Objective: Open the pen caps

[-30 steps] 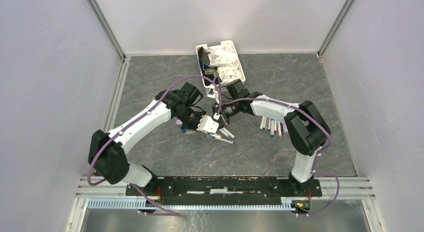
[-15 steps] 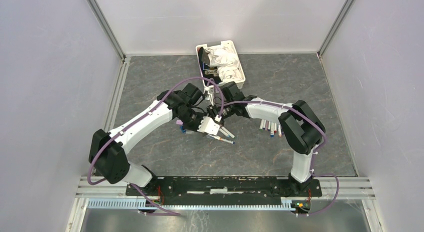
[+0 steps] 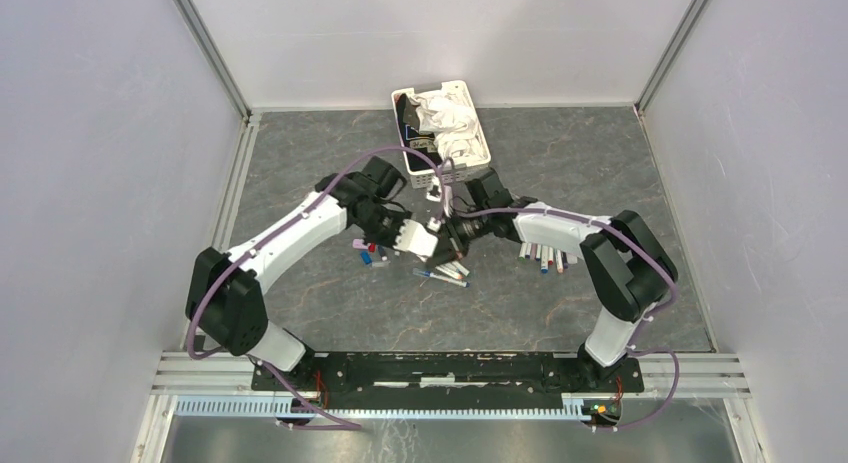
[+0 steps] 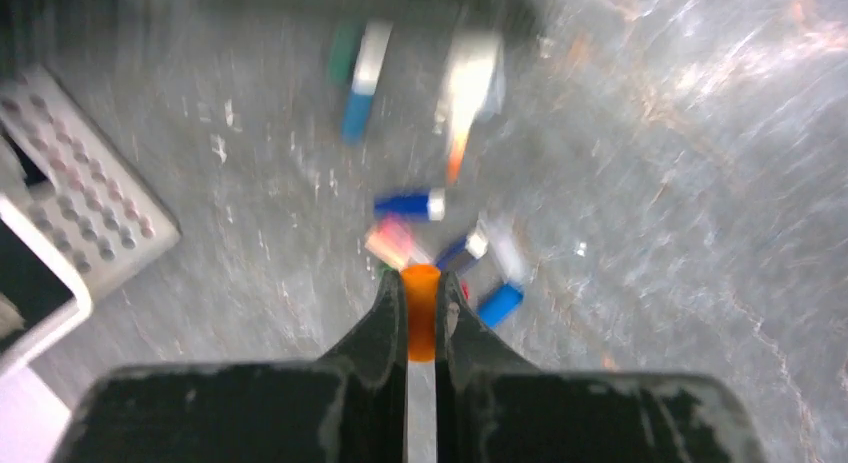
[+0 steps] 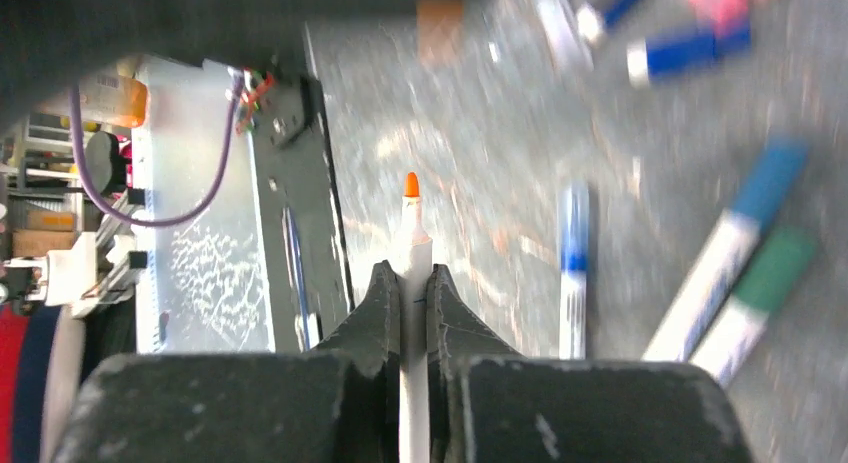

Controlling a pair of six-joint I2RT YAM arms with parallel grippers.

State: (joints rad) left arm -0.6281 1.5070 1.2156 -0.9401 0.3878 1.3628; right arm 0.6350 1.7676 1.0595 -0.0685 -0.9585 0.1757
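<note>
A grey marbled surface (image 3: 300, 153) between pale walls is carrying a white slotted plastic basket (image 3: 483, 148) at its far edge. The left hand (image 4: 421, 288) is clamping a short orange plastic cap (image 4: 421, 328), while the right hand (image 5: 411, 275) is gripping a thin white-barrelled marker pen (image 5: 412, 223) with its orange tip showing bare. More white pens (image 3: 545, 255) are lying in a row beside the right arm, and small coloured caps (image 3: 368, 251) are lying scattered under the left arm.

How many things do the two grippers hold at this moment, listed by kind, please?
orange pen cap, in the left gripper: 1
orange-tipped pen, uncapped, in the right gripper: 1
total: 2
</note>
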